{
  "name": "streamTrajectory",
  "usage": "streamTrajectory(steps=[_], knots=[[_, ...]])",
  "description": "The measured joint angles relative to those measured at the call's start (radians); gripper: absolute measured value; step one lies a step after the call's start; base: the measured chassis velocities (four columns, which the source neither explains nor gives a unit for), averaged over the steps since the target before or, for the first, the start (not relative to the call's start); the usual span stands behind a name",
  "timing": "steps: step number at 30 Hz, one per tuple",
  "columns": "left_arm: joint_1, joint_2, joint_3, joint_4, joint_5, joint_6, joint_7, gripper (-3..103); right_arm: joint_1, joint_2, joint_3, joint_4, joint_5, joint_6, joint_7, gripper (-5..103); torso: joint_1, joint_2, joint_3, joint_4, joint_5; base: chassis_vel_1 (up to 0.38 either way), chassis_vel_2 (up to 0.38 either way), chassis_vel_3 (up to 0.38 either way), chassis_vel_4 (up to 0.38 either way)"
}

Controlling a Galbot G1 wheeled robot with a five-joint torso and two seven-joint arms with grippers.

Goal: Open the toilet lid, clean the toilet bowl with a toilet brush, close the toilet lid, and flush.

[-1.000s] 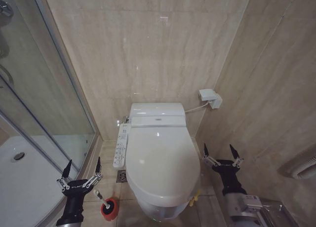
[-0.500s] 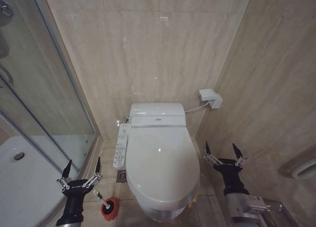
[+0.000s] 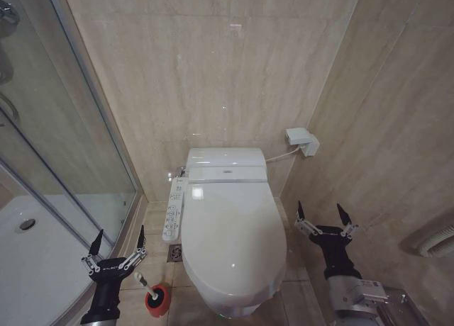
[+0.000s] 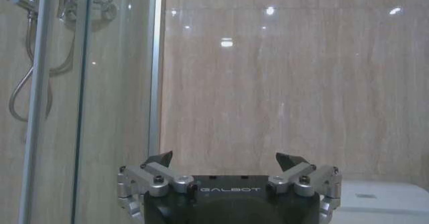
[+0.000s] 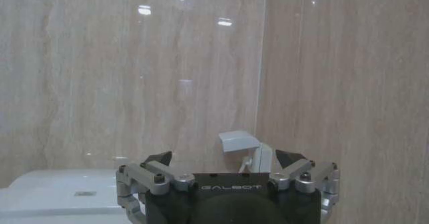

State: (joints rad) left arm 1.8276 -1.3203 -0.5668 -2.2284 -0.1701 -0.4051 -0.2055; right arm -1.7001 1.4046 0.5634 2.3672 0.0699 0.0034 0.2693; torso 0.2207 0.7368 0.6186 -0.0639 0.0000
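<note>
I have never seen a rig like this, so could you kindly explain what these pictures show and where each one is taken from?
This is a wheeled robot with two arms in a bathroom. One picture looks down from its head; the other two come from cameras on its wrists, facing the tiled wall. The left gripper, open and empty, hangs beside the shower's glass. The right gripper, also open and empty, is raised by the right wall. Between them stands the toilet bowl with the toilet lid closed. On the floor, the toilet brush sits in its red holder.
</note>
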Motion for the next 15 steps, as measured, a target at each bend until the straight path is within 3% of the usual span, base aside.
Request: streamTrajectory(steps=[15], knots=[[0.000, 0.000, 0.000, 0.000, 0.000, 0.000, 0.000, 100, 0.000, -0.001, 0.000, 0.000, 0.001, 0.001, -0.001, 100, 0.000, 0.000, 0.000, 0.0000, 0.0000, 0.000, 0.000, 0.000, 0.000]])
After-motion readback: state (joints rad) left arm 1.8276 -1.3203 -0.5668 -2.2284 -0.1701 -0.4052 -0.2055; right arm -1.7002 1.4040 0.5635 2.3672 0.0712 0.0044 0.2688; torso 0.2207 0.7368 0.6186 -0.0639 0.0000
